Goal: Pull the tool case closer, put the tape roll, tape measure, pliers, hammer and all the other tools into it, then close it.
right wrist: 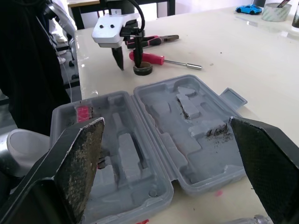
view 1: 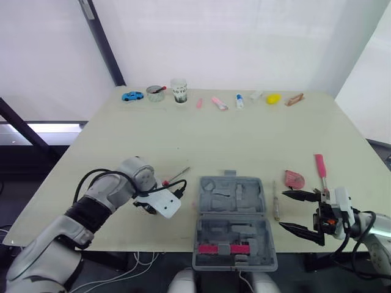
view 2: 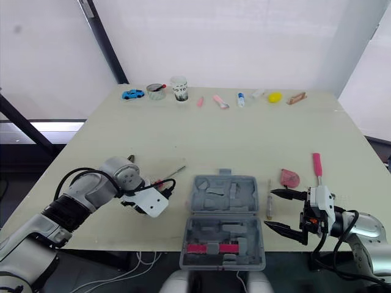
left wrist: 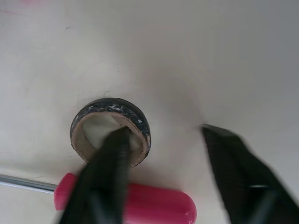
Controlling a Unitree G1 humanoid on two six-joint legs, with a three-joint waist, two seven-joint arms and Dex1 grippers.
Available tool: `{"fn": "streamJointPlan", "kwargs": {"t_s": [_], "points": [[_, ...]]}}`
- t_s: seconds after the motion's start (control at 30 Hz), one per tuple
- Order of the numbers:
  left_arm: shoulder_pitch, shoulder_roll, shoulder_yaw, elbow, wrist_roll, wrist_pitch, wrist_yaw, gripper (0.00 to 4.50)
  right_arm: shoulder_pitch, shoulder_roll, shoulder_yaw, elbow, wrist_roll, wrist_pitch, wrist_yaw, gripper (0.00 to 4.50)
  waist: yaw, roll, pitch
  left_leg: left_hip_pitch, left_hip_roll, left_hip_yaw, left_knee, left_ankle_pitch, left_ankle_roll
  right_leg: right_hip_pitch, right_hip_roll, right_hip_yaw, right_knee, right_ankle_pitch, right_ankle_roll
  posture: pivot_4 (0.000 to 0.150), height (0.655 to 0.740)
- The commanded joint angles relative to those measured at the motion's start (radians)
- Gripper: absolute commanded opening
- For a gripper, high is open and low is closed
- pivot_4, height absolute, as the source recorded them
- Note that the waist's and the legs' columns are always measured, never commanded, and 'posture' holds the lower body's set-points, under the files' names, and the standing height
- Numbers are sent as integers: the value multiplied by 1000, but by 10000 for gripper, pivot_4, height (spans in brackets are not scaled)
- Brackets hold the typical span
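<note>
The grey tool case point(view 1: 232, 220) lies open and flat near the table's front edge, a red tool in one of its moulded slots. To its left, my left gripper point(left wrist: 163, 133) is open over the black tape roll point(left wrist: 112, 105), one finger inside the ring and the other outside it. A red-handled screwdriver point(left wrist: 154, 205) lies against the roll, with pliers point(right wrist: 156, 39) just beyond. My right gripper point(view 1: 283, 209) is open, right of the case and holding nothing. Beside it lie a small screwdriver point(view 1: 276, 207), a pink tape measure point(view 1: 294, 178) and a red-handled tool point(view 1: 320, 166).
A row of small items lines the far edge: a blue toy car point(view 1: 132, 96), a glass bowl point(view 1: 156, 93), a cup point(view 1: 178, 90), pink and white tubes, a yellow object point(view 1: 273, 98). The case juts out over the table's front edge.
</note>
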Motion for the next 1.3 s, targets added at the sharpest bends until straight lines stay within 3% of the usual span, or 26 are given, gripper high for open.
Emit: {"fn": "streamJointPlan", "kwargs": {"t_s": [0.03,0.07,0.37,0.57,0.7,0.97,1.3], "points": [[-25,-18,-13,16,16,-31,18,2462,1,-3,-19,-37,12,-12,-6,45000,0,1,0,0,0,0,0,0,0,0,0,0,0,0,0,1500,7400],[-31,-23,-11,22,16,-39,19,961,2,-4,-18,-38,12,-11,-6,45000,0,1,0,0,0,0,0,0,0,0,0,0,0,0,0,1500,7400],[-143,-21,21,48,-54,-96,-60,961,8,-12,-26,-45,17,-9,-6,45000,-3,0,0,-1,0,-1,1,0,0,0,0,0,0,0,0,1500,7400],[-203,-2,42,-45,-191,-1,-173,961,15,-7,-38,-45,19,-9,-23,45000,-4,0,0,0,0,-1,1,0,0,0,0,0,0,0,0,1500,7400],[-272,-69,-43,-95,-227,101,-176,961,9,-2,-43,-35,23,-9,-34,45000,0,0,0,-1,0,-1,1,0,0,0,0,0,0,0,1,1500,7400],[-401,-307,-163,49,-117,129,-135,961,13,-20,-71,-19,27,-10,-29,45000,-7,-1,1,-2,-1,-3,2,0,0,0,4,3,0,2,3,1500,7400],[-494,-407,-220,249,-18,24,-81,961,39,-25,-87,-30,30,-9,-30,45000,-5,-1,1,-2,-1,-3,2,0,0,0,5,5,-1,0,1,1500,7400]]}}
